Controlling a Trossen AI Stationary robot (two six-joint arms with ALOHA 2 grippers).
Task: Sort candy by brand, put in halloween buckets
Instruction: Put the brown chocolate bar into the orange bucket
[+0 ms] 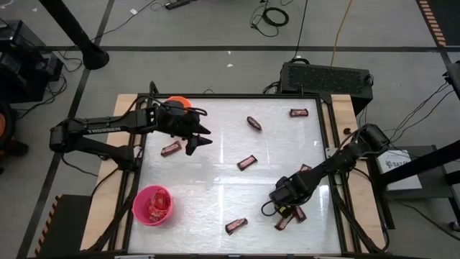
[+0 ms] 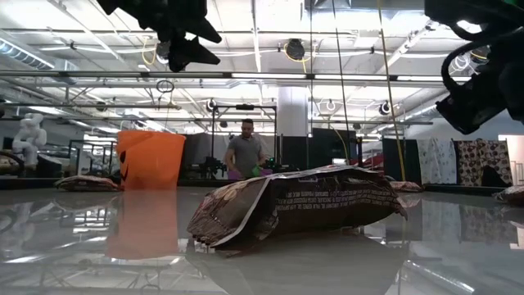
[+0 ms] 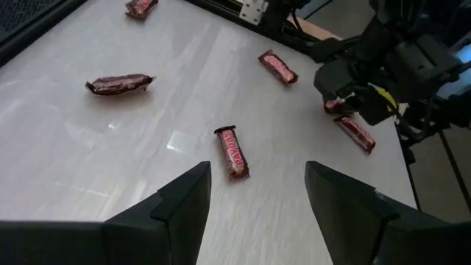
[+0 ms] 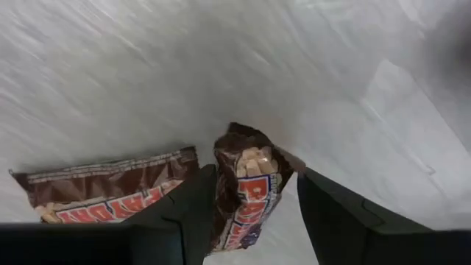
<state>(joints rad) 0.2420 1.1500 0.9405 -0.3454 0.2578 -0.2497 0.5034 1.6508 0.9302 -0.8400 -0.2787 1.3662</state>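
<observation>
The right gripper (image 1: 282,203) is low over the table's (image 1: 215,180) near right corner. Its fingers (image 4: 335,213) are around a brown candy bar (image 4: 246,188), and another brown bar (image 4: 110,195) lies just beside it. The left gripper (image 1: 198,140) hangs partly open with nothing in it, next to the orange bucket (image 1: 177,103). The pink bucket (image 1: 152,205) sits at the near left with red candy inside. More bars (image 1: 246,162) lie spread across the table.

The candy (image 3: 232,152) wears dark brown wrappers with red lettering. One bucket (image 1: 153,206) is hot pink, the other (image 2: 151,160) orange. The table (image 1: 215,180) is glossy white.
</observation>
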